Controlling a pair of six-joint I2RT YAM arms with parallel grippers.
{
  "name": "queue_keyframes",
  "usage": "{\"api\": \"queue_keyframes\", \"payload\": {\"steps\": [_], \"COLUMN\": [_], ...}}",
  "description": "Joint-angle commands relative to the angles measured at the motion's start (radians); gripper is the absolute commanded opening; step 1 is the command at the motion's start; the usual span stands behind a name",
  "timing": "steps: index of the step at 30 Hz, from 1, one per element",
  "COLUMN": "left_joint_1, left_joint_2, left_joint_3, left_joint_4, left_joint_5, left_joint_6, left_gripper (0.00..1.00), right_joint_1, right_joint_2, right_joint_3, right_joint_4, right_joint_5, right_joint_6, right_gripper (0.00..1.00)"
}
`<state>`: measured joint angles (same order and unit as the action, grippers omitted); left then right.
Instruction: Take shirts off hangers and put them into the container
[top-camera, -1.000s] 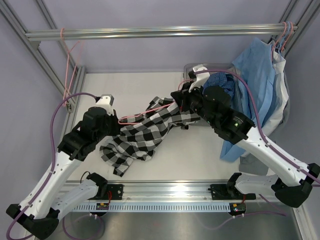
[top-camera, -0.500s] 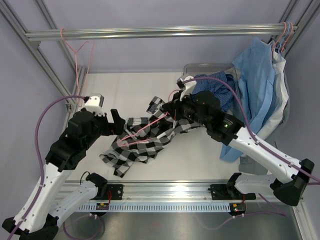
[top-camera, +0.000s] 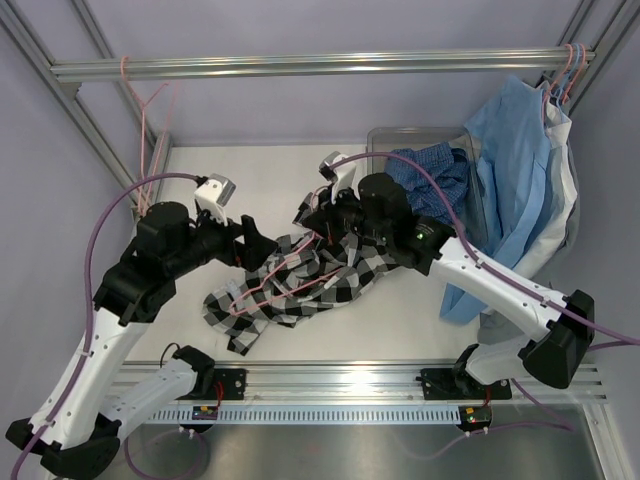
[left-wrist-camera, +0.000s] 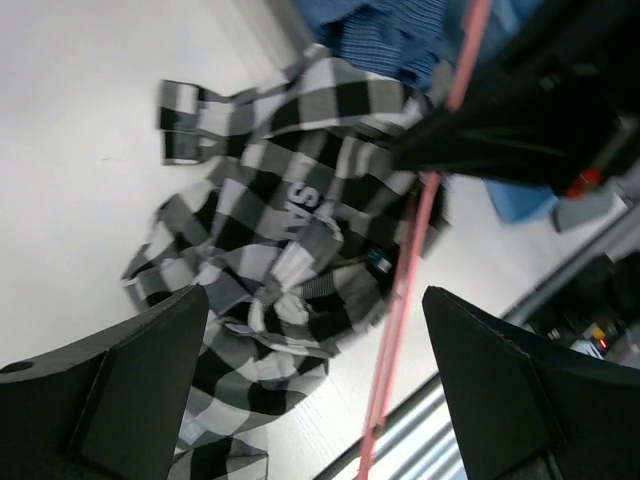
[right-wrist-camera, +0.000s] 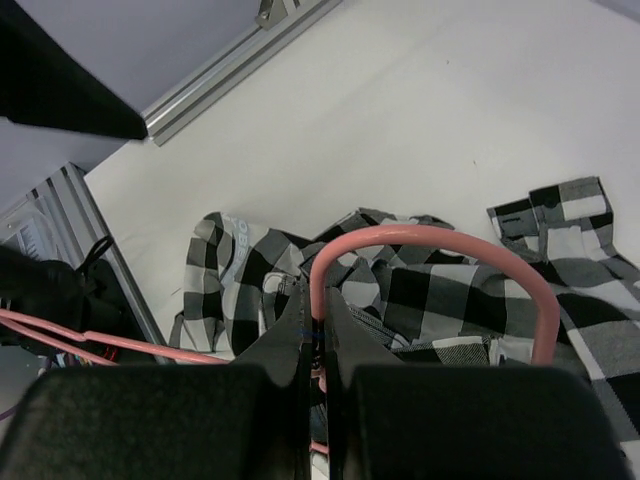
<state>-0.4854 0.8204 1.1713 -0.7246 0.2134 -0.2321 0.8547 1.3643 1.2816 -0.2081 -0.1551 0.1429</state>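
Off to the right of the right claw (top-camera: 320, 222) I've got a light blue garment (top-camera: 515, 150) hanging, its hem reaching down to the bench (top-camera: 260, 170). A white garment (top-camera: 560, 190) hangs just behind it, w/ a grey garment (top-camera: 576, 225) at the outer edge. The white bench runs under both claws. High above and beyond them an alu bar (top-camera: 320, 66) spans the frame. An alu upright (top-camera: 100, 130) slants left of the left claw (top-camera: 262, 250). Slotted rail (top-camera: 340, 412) on the near side. Lilac wall (top-camera: 300, 110) at the back.
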Motion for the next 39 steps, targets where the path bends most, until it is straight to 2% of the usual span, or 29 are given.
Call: {"api": "queue_keyframes", "payload": {"steps": [1,6,15,16,17,18,19,21,22,27,29,30,34,39], "left_joint_1": [0.002,0.002,0.002,0.002,0.002,0.002,0.002,0.002,0.002,0.002,0.002,0.002,0.002,0.002], "left_joint_2": [-0.007,-0.003,-0.010,-0.016,-0.026,-0.026,-0.035,-0.040,-0.041,-0.050,-0.062,-0.066,-0.084,-0.093], "left_joint_3": [0.004,0.001,-0.025,-0.025,-0.025,-0.022,-0.016,0.010,0.024,0.103,0.129,0.139,0.182,0.202], "left_joint_4": [0.036,-0.065,-0.180,-0.183,-0.187,-0.185,-0.190,-0.202,-0.210,-0.295,-0.332,-0.351,-0.449,-0.466], "left_joint_5": [0.266,0.305,0.175,0.159,0.143,0.142,0.129,0.121,0.110,0.063,0.002,-0.018,-0.127,-0.284], "left_joint_6": [0.083,0.145,0.183,0.185,0.185,0.185,0.188,0.191,0.189,0.175,0.151,0.143,0.094,0.025], "left_gripper": [0.91,0.78,0.48,0.32,0.06,0.06,0.00,0.00,0.00,0.00,0.00,0.00,0.00,0.00], "right_joint_1": [0.001,0.001,-0.002,-0.002,-0.002,-0.002,-0.002,-0.002,-0.002,-0.002,-0.002,-0.002,-0.002,-0.002], "right_joint_2": [0.019,0.058,0.075,0.076,0.078,0.079,0.081,0.082,0.081,0.061,0.044,0.035,-0.017,-0.108], "right_joint_3": [0.114,0.211,0.282,0.283,0.283,0.280,0.272,0.260,0.252,0.179,0.150,0.139,0.108,0.099], "right_joint_4": [0.032,-0.011,-0.033,-0.034,-0.034,-0.034,-0.033,-0.033,-0.033,-0.046,-0.063,-0.069,-0.134,-0.169], "right_joint_5": [0.025,0.060,0.046,0.043,0.039,0.037,0.034,0.022,0.016,-0.003,0.024,0.034,0.042,0.040], "right_joint_6": [-0.078,-0.135,-0.178,-0.177,-0.177,-0.175,-0.172,-0.158,-0.151,-0.103,-0.091,-0.091,-0.088,-0.091], "right_gripper": [0.00,0.00,0.00,0.00,0.00,0.00,0.00,0.01,0.04,0.60,0.71,0.81,0.96,1.00]}}
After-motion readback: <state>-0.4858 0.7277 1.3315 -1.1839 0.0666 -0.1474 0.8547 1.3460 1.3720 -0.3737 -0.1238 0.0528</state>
